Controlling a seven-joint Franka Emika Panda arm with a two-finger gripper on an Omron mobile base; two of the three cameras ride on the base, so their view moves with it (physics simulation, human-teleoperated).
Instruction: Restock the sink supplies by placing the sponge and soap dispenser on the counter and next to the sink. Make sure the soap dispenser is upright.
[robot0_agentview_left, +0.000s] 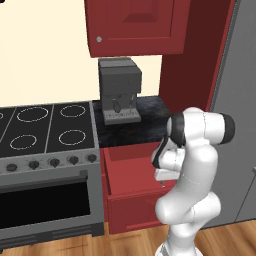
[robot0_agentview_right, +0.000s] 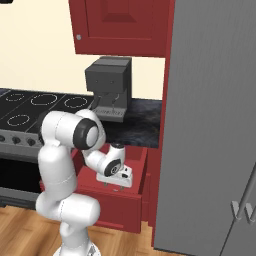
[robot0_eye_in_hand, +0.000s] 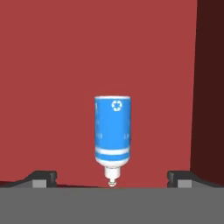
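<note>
The soap dispenser is a blue bottle with a white band, a recycling mark and a small white nozzle. It lies on the red floor of an open drawer, its nozzle pointing toward my hand. My gripper hangs over it, open, with one fingertip on each side of the bottle and not touching it. From the base views, the gripper reaches down into the drawer below the black speckled counter. The sponge and the sink are out of view.
A grey coffee machine stands on the counter under a red wall cabinet. The stove is to the left. A tall grey fridge walls off the right. The drawer's dark side wall is near the bottle.
</note>
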